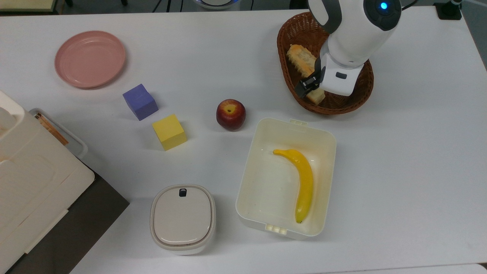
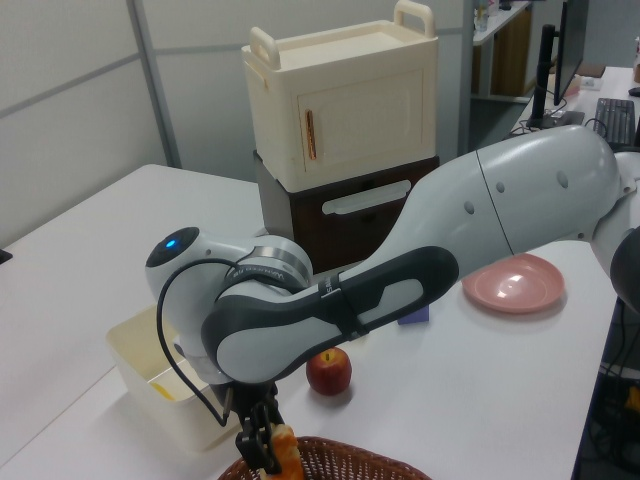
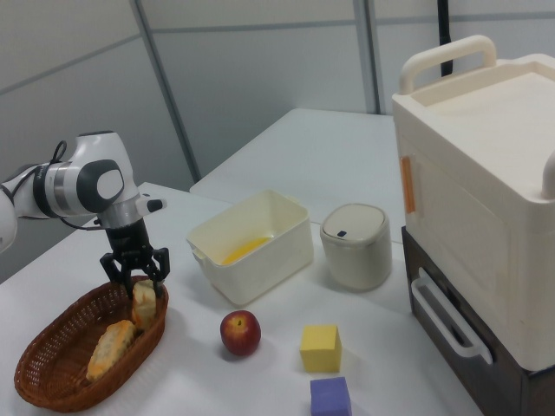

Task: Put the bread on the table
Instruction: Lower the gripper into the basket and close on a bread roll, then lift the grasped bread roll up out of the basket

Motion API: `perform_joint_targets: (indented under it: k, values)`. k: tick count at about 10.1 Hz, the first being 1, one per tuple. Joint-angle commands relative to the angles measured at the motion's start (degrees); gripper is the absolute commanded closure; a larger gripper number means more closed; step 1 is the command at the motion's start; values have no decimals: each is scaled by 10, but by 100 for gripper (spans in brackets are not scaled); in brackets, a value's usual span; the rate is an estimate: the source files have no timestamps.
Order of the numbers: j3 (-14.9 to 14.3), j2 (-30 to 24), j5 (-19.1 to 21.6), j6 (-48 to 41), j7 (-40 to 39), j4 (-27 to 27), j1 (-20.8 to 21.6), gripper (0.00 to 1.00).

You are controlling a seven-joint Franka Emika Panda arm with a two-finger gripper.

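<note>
The bread (image 1: 316, 97) is a short roll with an orange crust, standing on end at the near rim of a brown wicker basket (image 1: 363, 82); it also shows in the right view (image 3: 144, 305) and the left view (image 2: 286, 452). A longer ridged loaf (image 1: 300, 59) lies beside it in the basket. My gripper (image 3: 139, 277) hangs straight down over the roll, open, its fingers straddling the roll's top. In the top view the gripper (image 1: 310, 86) covers most of the roll. The white table (image 1: 399, 152) spreads all around the basket.
A red apple (image 1: 231, 114) sits to the top view's left of the basket. A cream tub (image 1: 245, 179) holding a banana (image 1: 301, 179) stands just below it. Farther to the top view's left are a yellow cube (image 1: 169, 131), a purple cube (image 1: 140, 101), a pink plate (image 1: 90, 59) and a lidded container (image 1: 182, 219).
</note>
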Motion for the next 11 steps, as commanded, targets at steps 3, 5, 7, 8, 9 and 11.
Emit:
perform_joint_targets:
  k: [3, 5, 7, 8, 9, 11]
  values:
    - [-6, -53, 9, -43, 6, -5, 0, 100]
    - [-7, -85, 14, -104, 4, 13, -10, 100]
    - [-14, -119, 23, -173, 1, 31, -38, 100]
    - [-14, -137, 18, -200, -10, 30, -63, 100]
    - [-16, -148, 14, -222, -26, 31, -85, 100]
    - [-16, -162, 12, -225, -52, 31, -151, 97]
